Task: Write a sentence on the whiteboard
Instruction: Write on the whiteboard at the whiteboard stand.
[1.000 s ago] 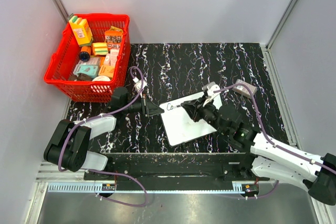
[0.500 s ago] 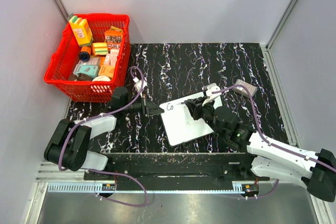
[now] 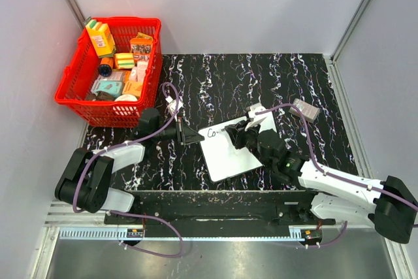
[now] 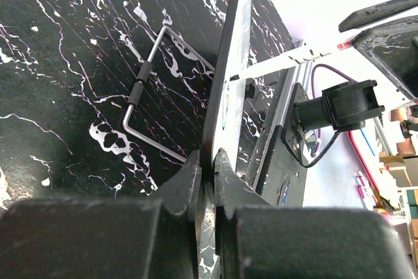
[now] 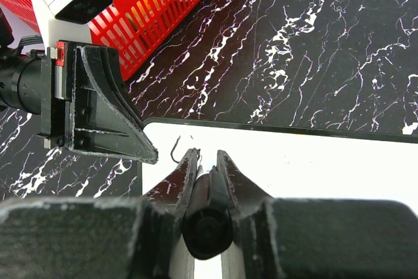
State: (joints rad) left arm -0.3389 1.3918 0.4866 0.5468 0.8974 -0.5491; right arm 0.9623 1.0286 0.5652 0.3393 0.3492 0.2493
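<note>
The whiteboard [image 3: 230, 149] lies tilted on the black marble table, near the front middle. Its far left corner bears the first dark strokes of the sentence [image 3: 211, 133], a "C" and the start of another letter. My left gripper [image 3: 194, 138] is shut on the board's left edge, seen edge-on in the left wrist view [image 4: 222, 96]. My right gripper [image 3: 230, 133] is shut on a black marker [image 5: 208, 217], tip down on the board [image 5: 294, 168] just right of the strokes [image 5: 175, 149].
A red basket [image 3: 111, 70] full of packets stands at the back left. A small grey block [image 3: 305, 109] lies right of the right arm. A bent wire stand [image 4: 147, 96] lies on the table beside the board in the left wrist view.
My right gripper with the marker has slid left and a little nearer along the board's top edge. The first letter was already on the board. The left gripper has not moved.
</note>
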